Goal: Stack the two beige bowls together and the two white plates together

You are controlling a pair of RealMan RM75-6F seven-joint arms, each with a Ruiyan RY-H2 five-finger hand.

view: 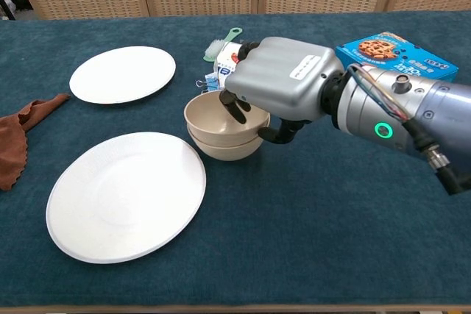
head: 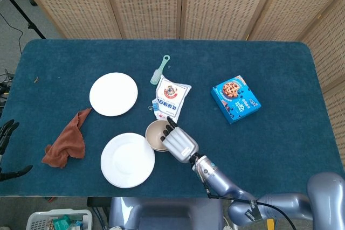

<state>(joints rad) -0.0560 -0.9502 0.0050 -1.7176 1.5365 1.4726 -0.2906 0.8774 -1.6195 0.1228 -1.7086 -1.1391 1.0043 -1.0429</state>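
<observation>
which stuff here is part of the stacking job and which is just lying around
Job: two nested beige bowls, being let go at the rim by the right hand; far white plate; near white plate.

Lying about: brown cloth, green brush, white pouch, blue cookie box.

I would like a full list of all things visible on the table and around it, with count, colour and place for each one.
beige bowls: two, beige, nested, table centre
white plates: two, white, apart on the table's left part, one far, one near
cloth: one, brown, crumpled, left of the plates
brush: one, pale green, far centre
pouch: one, white, printed, behind the bowls
cookie box: one, blue, right of centre
table: one, dark blue cover
folding screen: wicker, behind the table
right hand: grey, letting go of the upper bowl's rim
left hand: dark, at the left edge, off the table
</observation>
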